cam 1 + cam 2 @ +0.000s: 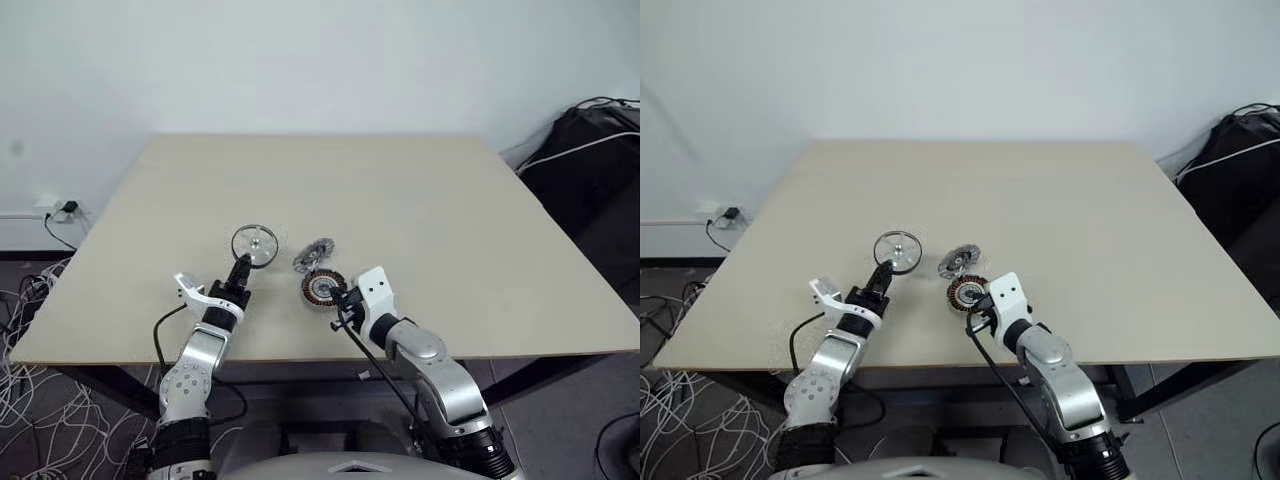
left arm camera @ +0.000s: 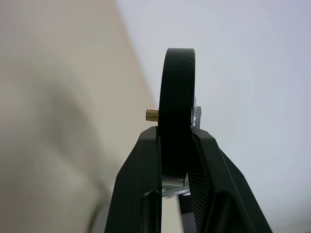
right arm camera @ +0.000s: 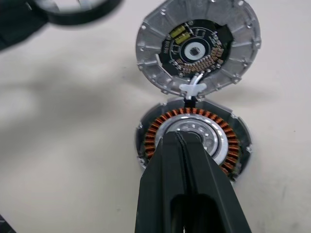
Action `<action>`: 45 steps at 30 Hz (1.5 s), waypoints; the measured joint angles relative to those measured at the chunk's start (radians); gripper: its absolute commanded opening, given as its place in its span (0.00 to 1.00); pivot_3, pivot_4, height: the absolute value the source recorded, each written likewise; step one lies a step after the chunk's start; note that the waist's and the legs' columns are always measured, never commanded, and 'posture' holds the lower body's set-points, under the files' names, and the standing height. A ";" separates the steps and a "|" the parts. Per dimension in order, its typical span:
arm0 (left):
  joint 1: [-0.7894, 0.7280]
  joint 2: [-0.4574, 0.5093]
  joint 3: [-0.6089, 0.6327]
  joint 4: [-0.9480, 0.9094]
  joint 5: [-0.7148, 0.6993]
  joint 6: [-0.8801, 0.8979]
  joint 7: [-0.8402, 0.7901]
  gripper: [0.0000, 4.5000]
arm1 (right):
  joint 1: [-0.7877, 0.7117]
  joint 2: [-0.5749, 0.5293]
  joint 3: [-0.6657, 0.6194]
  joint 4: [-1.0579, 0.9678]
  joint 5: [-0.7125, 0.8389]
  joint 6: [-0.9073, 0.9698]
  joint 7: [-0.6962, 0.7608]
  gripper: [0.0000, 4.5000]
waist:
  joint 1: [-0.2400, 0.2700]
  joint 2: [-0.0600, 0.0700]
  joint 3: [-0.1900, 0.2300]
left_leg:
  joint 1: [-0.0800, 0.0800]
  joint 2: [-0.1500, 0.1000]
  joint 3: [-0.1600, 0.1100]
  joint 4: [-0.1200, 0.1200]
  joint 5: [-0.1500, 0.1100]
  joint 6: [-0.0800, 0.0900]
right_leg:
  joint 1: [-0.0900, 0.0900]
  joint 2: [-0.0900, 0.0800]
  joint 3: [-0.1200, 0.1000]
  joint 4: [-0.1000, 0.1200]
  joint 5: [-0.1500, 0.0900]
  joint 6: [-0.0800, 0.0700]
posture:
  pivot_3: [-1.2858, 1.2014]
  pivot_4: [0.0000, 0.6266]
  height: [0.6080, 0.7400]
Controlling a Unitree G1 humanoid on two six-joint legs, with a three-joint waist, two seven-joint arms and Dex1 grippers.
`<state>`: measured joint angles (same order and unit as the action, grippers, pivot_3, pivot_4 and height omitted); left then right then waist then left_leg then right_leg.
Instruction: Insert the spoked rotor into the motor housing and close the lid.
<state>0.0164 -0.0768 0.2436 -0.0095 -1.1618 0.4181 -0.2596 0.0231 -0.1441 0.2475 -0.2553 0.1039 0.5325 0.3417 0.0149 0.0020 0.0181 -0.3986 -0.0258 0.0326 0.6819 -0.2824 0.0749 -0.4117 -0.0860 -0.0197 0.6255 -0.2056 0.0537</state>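
Above the table [image 1: 450, 220], left gripper [image 1: 243, 266] clamps the spoked rotor [image 1: 255, 245] edge-on

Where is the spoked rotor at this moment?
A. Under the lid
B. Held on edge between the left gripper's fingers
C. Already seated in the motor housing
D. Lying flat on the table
B: the left gripper clamps the spoked rotor by its dark rim, lifted above the table.

- Both eye views look forward and down from the head, sharing the whole bench [image 1: 420, 200] at middling range.
- The left wrist view looks along its hand [image 2: 176, 160], very near; the blurred background is perhaps bench and wall.
- The right wrist view looks down at the bench, close.
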 measured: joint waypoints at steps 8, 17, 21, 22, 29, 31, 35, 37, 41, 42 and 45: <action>0.055 0.010 -0.138 -0.083 -0.059 0.139 -0.135 0.09 | 0.044 -0.024 -0.023 -0.015 0.037 -0.005 0.034 0.00 | -0.003 0.000 0.001 | 0.000 0.000 0.000 0.001 0.000 0.001 | 0.001 0.006 0.000 0.000 0.000 0.000 | 0.52 0.00 1.00; 0.015 0.016 -0.196 -0.029 -0.026 0.298 -0.080 0.09 | 0.167 -0.102 -0.060 -0.107 0.104 -0.007 0.097 0.00 | -0.003 0.000 0.002 | 0.001 0.001 0.000 0.001 0.002 0.004 | 0.002 0.007 0.000 0.000 -0.003 0.005 | 0.52 0.00 1.00; -0.007 0.015 -0.192 0.043 0.041 0.298 -0.044 0.09 | 0.187 -0.105 -0.063 -0.109 0.108 -0.006 0.091 0.00 | -0.001 0.000 0.002 | 0.001 0.000 0.000 0.001 0.001 0.002 | 0.002 0.007 0.000 0.000 -0.003 0.005 | 0.52 0.00 1.00; -0.012 0.014 -0.192 0.060 0.056 0.297 -0.038 0.09 | 0.189 -0.105 -0.063 -0.109 0.108 -0.006 0.089 0.00 | 0.000 0.000 0.002 | 0.001 0.000 0.000 0.001 0.001 0.002 | 0.002 0.007 0.001 0.000 -0.003 0.005 | 0.52 0.00 1.00; -0.056 0.013 -0.170 0.155 0.123 0.289 -0.032 0.09 | 0.209 -0.119 -0.068 -0.109 0.133 -0.006 0.103 0.00 | 0.001 0.000 0.002 | 0.001 0.000 0.000 0.001 0.000 0.001 | 0.001 0.006 0.000 0.000 -0.001 0.002 | 0.52 0.00 1.00; -0.066 0.013 -0.163 0.175 0.132 0.288 -0.034 0.09 | 0.211 -0.122 -0.069 -0.109 0.140 -0.006 0.110 0.00 | 0.001 0.000 0.002 | 0.001 0.000 0.000 0.001 0.000 0.001 | 0.001 0.006 0.000 0.000 -0.001 0.002 | 0.52 0.00 1.00; -0.083 0.012 -0.140 0.219 0.145 0.271 -0.033 0.09 | 0.211 -0.125 -0.069 -0.109 0.141 -0.007 0.111 0.00 | 0.001 0.000 0.002 | 0.001 0.001 0.000 0.001 0.000 0.001 | 0.001 0.005 0.001 0.000 -0.001 0.002 | 0.52 0.00 1.00; -0.088 0.012 -0.138 0.242 0.160 0.270 -0.031 0.09 | 0.211 -0.126 -0.068 -0.109 0.141 -0.007 0.111 0.00 | 0.002 0.000 0.002 | 0.001 0.000 0.000 0.001 0.000 0.001 | 0.001 0.005 0.000 0.000 -0.001 0.002 | 0.52 0.00 1.00; -0.098 0.012 -0.137 0.260 0.163 0.270 -0.034 0.09 | 0.211 -0.126 -0.068 -0.109 0.141 -0.007 0.110 0.00 | 0.003 -0.001 0.002 | 0.001 0.000 0.000 0.001 0.000 0.001 | 0.001 0.004 0.001 0.000 -0.001 0.001 | 0.52 0.00 1.00; -0.103 0.012 -0.136 0.268 0.163 0.270 -0.035 0.09 | 0.211 -0.127 -0.068 -0.109 0.141 -0.007 0.110 0.00 | 0.004 -0.001 0.002 | 0.001 0.001 0.000 0.001 0.000 0.001 | 0.001 0.003 0.000 0.000 -0.001 0.001 | 0.52 0.00 1.00; -0.114 0.013 -0.136 0.281 0.168 0.269 -0.041 0.09 | 0.211 -0.127 -0.068 -0.109 0.141 -0.007 0.109 0.00 | 0.004 -0.001 0.002 | 0.001 0.001 0.000 0.001 0.000 0.001 | 0.001 0.003 0.000 0.000 0.000 0.001 | 0.52 0.00 1.00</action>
<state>-0.0977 -0.0638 0.1073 0.2718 -0.9936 0.6875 -0.3005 0.2346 -0.2711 0.1791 -0.3648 0.2453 0.5253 0.4510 0.0185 0.0006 0.0205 -0.3977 -0.0253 0.0325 0.6827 -0.2826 0.0759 -0.4106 -0.0825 -0.0193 0.6253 -0.2061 0.0549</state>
